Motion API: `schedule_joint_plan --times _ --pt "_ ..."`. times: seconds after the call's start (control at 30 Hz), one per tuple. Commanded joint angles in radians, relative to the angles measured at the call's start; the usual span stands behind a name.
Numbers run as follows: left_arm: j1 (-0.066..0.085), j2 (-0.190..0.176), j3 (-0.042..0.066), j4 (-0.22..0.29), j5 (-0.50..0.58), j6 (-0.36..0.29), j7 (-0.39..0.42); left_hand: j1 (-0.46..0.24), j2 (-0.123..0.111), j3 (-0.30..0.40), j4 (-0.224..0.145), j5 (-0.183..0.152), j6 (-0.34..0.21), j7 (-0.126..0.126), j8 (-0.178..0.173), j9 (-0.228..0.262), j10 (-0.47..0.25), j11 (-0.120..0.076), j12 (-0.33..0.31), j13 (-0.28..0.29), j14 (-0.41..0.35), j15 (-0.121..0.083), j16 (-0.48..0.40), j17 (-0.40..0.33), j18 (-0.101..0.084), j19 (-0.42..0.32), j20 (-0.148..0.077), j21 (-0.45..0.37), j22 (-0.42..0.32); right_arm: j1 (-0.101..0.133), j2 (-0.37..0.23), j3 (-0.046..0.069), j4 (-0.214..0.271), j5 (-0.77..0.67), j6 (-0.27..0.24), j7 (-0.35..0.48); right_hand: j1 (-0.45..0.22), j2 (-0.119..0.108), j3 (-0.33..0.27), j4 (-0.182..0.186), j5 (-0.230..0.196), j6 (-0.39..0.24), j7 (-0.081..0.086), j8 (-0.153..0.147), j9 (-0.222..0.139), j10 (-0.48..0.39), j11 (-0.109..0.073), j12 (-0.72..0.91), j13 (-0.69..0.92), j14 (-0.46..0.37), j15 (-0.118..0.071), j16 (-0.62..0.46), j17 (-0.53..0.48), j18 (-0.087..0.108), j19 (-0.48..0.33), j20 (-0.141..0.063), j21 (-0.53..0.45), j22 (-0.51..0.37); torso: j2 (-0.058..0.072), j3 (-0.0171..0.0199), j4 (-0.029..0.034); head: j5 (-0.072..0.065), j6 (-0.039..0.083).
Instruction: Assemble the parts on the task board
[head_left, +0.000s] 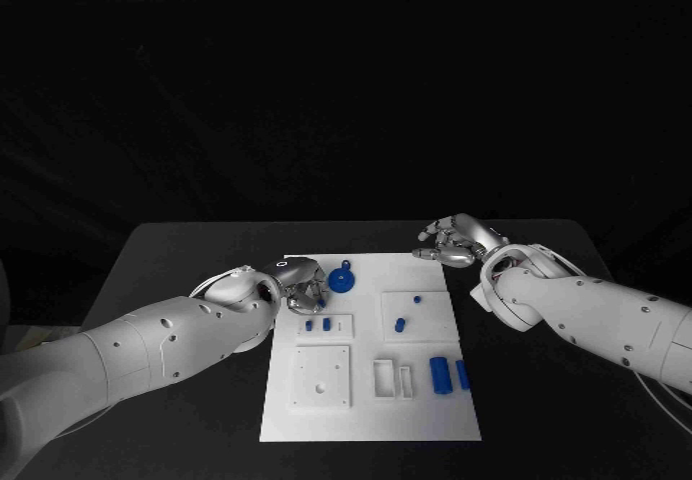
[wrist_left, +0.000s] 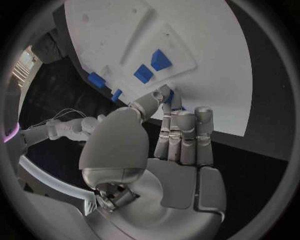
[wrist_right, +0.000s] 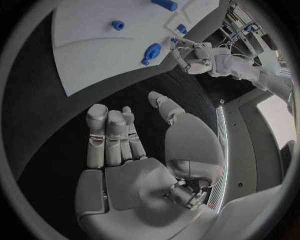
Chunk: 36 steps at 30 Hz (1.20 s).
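Item one, risks as I read them from the console: the left robot hand (head_left: 299, 283) sits at the board's (head_left: 433, 420) left edge, fingers drawn together around something blue at their tips, which I judge to be a small part (wrist_left: 169, 96) pinched there. It is mostly hidden by the fingers, so I can't say how secure that hold is. If the pinch is shallow, the part could twist or drop as I move it to its seat, and a hand this close to the edge could nudge the board and shift the loose pieces. Item two, the disc (head_left: 342, 279), a round blue part, lies on the board just beside the left hand's fingertips, near enough to be knocked. Item three, pegs: two small ones (head_left: 316, 324) stand in the raised block just toward me from the left hand, two more (head_left: 407, 311) on the square plate mid-board. Item four, two blocks (head_left: 449, 376), upright blue pieces near the board's right side toward me, well apart from both hands. Item five, the right robot hand (head_left: 451, 242) rests over the dark surface (head_left: 188, 250) off the board's far right corner, fingers loosely apart and holding nothing, well clear of every part.
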Motion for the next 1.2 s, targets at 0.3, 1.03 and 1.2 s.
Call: schedule_joint_plan --times 0.3,1.03,1.2 --pt "-0.021 0.001 -0.008 0.008 -0.046 0.01 0.012 -0.003 0.007 0.007 -0.004 0.002 0.015 -0.004 0.003 -0.002 0.021 0.001 0.0 0.003 0.014 -0.004 0.007 -0.001 0.037 0.002 -0.04 0.006 0.011 -0.002 -0.002 0.0 0.001 -0.005 0.007 0.009 -0.009 -0.001 -0.003 -0.003 0.003 0.001 0.007 0.006 -0.001 -0.004 -0.004 0.007 -0.002 0.004 -0.001 -0.004 -0.001 0.085 -0.001 -0.007 -0.007 0.017 0.0 0.0004 -0.0017 -0.003 -0.003" --pt "-0.025 -0.01 -0.007 0.005 0.018 -0.042 0.037 0.005 -0.032 0.017 -0.004 0.021 -0.101 0.042 -0.064 -0.036 -0.029 0.022 -0.043 0.001 0.003 0.016 -0.001 -0.011 0.038 0.0 -0.029 0.001 0.008 -0.003 0.0 0.0 -0.001 -0.005 0.008 0.008 -0.009 -0.001 -0.003 -0.003 0.004 0.001 0.007 0.006 -0.002 -0.004 -0.004 0.007 -0.002 0.004 -0.001 -0.004 -0.001 0.085 -0.001 -0.007 -0.007 0.017 0.0 -0.0005 -0.0003 -0.005 -0.003" --pt "-0.025 -0.012 -0.007 0.002 0.019 -0.036 0.029 0.01 -0.039 0.019 -0.005 0.021 -0.125 0.042 -0.075 -0.042 -0.053 0.032 -0.06 -0.004 0.0 0.025 -0.002 -0.013 0.042 0.0 -0.021 0.0 0.008 -0.003 -0.001 0.0 -0.001 -0.005 0.008 0.008 -0.009 -0.001 -0.003 -0.003 0.004 0.001 0.007 0.006 -0.002 -0.004 -0.004 0.007 -0.003 0.004 -0.001 -0.004 -0.001 0.085 -0.001 -0.007 -0.007 0.017 0.0 -0.0003 0.0002 -0.004 -0.003"
